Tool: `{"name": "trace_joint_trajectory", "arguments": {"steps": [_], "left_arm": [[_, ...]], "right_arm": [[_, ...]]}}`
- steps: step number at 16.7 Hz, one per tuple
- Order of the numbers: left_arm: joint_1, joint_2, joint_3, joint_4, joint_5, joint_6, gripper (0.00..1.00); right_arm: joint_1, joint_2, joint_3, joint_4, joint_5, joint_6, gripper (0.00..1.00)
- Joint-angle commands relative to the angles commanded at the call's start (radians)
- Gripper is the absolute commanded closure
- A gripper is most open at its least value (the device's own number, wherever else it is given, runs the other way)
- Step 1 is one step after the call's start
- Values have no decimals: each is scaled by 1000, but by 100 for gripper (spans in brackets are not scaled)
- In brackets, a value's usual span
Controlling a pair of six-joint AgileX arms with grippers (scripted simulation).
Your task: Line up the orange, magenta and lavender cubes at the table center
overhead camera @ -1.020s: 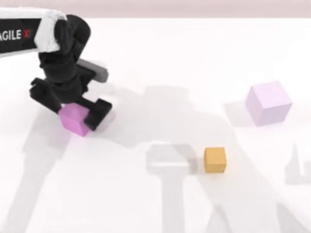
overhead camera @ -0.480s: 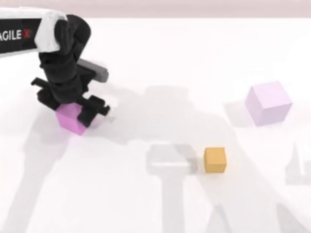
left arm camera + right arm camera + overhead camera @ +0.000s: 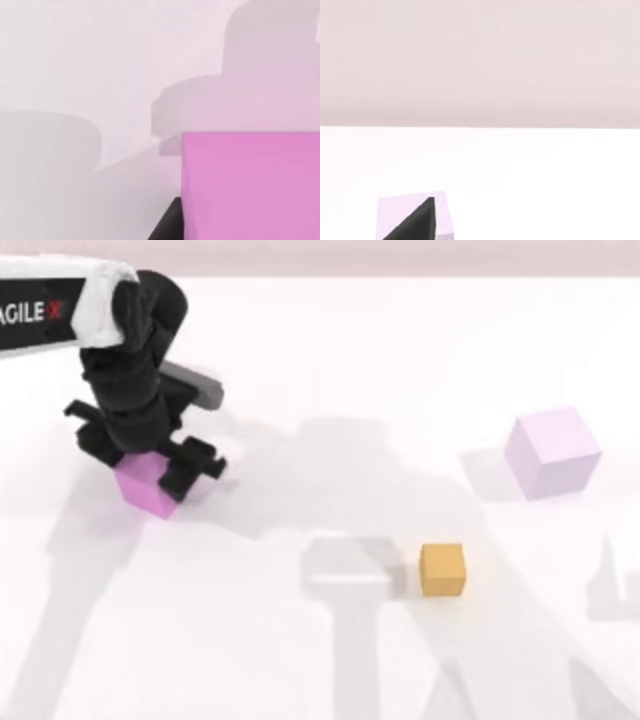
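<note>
At the table's left, the magenta cube (image 3: 145, 490) sits between the fingers of my left gripper (image 3: 147, 462), which is shut on it. In the left wrist view the magenta cube (image 3: 250, 185) fills the corner, with one dark fingertip (image 3: 170, 225) pressed against its side. The small orange cube (image 3: 442, 569) rests right of the table centre (image 3: 330, 490). The large lavender cube (image 3: 552, 452) stands at the far right. My right gripper (image 3: 480, 227) is outside the top view. It is open, and one fingertip (image 3: 422, 220) shows in front of the lavender cube (image 3: 395, 210).
The tabletop is plain white, crossed by faint grey arm shadows (image 3: 345, 570). The left arm's black wrist and white link (image 3: 100, 310) reach in from the upper left. The table's far edge (image 3: 480, 127) meets a pale wall.
A second ago the left fingers stood wider around the magenta cube. They have closed on it, and the cube has shifted slightly up and left. Nothing has moved in the last half second.
</note>
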Motion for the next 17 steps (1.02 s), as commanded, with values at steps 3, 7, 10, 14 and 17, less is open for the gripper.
{"name": "trace_joint_trajectory", "arguments": {"steps": [3, 7, 10, 14, 17], "left_arm": [[0, -21, 8, -11, 5, -2, 100], [8, -51, 84, -118, 4, -2, 100], [17, -83, 150, -222, 4, -4, 100], [19, -96, 169, -247, 4, -5, 100], [4, -89, 172, -248, 3, -16, 100]], "right_arm": [[0, 0, 0, 0, 0, 0, 0], [0, 0, 0, 0, 0, 0, 0], [0, 0, 0, 0, 0, 0, 0], [0, 0, 0, 0, 0, 0, 0], [0, 0, 0, 0, 0, 0, 0]]}}
